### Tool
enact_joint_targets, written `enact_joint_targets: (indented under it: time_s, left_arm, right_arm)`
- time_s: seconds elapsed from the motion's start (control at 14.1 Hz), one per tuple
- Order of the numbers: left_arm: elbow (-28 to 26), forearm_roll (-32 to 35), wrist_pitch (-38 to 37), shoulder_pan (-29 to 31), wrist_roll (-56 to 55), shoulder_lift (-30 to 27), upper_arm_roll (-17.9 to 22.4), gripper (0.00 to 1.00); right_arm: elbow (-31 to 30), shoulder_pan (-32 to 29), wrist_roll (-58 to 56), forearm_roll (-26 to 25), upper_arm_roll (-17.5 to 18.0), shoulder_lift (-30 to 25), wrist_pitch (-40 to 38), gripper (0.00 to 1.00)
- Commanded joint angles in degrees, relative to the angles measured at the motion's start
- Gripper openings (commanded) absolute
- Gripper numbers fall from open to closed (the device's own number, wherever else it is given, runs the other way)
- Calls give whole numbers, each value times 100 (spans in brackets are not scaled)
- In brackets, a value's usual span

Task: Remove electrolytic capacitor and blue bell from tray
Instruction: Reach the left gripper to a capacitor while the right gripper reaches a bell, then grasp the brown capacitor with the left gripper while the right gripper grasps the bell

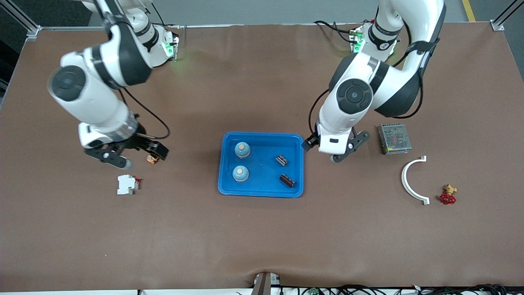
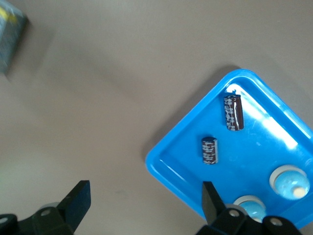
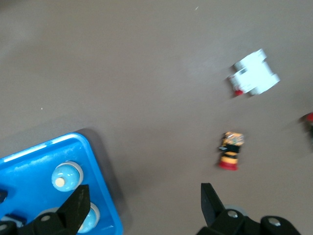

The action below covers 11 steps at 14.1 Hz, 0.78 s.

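Note:
A blue tray (image 1: 262, 134) lies mid-table. In it are two blue dome bells (image 1: 242, 150) (image 1: 240, 173) and two dark cylindrical capacitors (image 1: 281, 160) (image 1: 287, 180). My left gripper (image 1: 332, 150) hangs open and empty over the bare table, just off the tray's edge toward the left arm's end. Its wrist view shows the capacitors (image 2: 233, 112) (image 2: 210, 150), the bells (image 2: 290, 179) (image 2: 251, 205) and the gripper (image 2: 144, 196). My right gripper (image 1: 135, 157) is open and empty over the table off the tray's right-arm end. Its wrist view shows that gripper (image 3: 143, 196) beside the tray (image 3: 105, 196) and a bell (image 3: 64, 177).
A white circuit breaker (image 1: 127, 184) and a small orange-red part (image 1: 152, 159) lie under and beside my right gripper. Toward the left arm's end lie a metal power supply (image 1: 394, 139), a white curved bracket (image 1: 411, 180) and a brass valve with a red handle (image 1: 448, 195).

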Motion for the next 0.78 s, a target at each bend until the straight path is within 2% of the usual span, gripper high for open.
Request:
enact_joint_targets:
  time_s: [0.0, 0.28, 0.71]
  left_arm:
    - [386, -197, 240, -77, -906, 508, 26, 100]
    - [607, -188, 661, -278, -1533, 1134, 34, 100]
    - [607, -22, 1145, -656, -1595, 1512, 52, 100]
  right_arm:
    - [76, 391, 719, -145, -38, 444, 371, 100]
    - [217, 708, 1204, -57, -38, 1156, 1031, 100]
    - [1104, 1129, 1775, -21, -38, 2272, 1058, 100]
